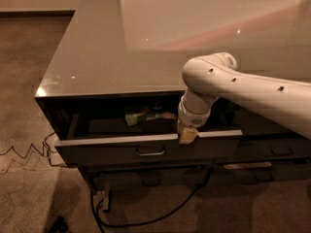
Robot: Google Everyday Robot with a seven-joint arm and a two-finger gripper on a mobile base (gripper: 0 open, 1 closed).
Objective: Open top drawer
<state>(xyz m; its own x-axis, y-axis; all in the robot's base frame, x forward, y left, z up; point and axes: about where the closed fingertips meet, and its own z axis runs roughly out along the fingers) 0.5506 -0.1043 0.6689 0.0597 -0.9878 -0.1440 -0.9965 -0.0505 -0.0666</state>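
**Top drawer partway out, gripper at its front edge**

Large dark cabinet with glossy grey-brown top point(121, 57) stood on brown carpet floor point(24, 81). White jointed robot arm point(252, 89) came in from the right, over the top's front edge, and bent down to the drawers. The top drawer point(107, 152), wide, shallow, with a dark flat front, stood partway out of the cabinet's upper row, its lighter top rim showing as a pale strip and the inside open to view. Slimmer dark lower drawer fronts point(150, 178) sat closed beneath it. The gripper point(187, 136), tan-tipped, was at the drawer front's top rim, right of centre, touching it; could not tell whether it was clamped on the rim or loose. Small rectangular metal bar handle point(149, 152) sat at the front's centre, just left of and below the gripper. Small green packet point(132, 118) lay inside the drawer near the back, other items beside it too dim to name. Black cable point(146, 222) trailed on the floor under the cabinet.
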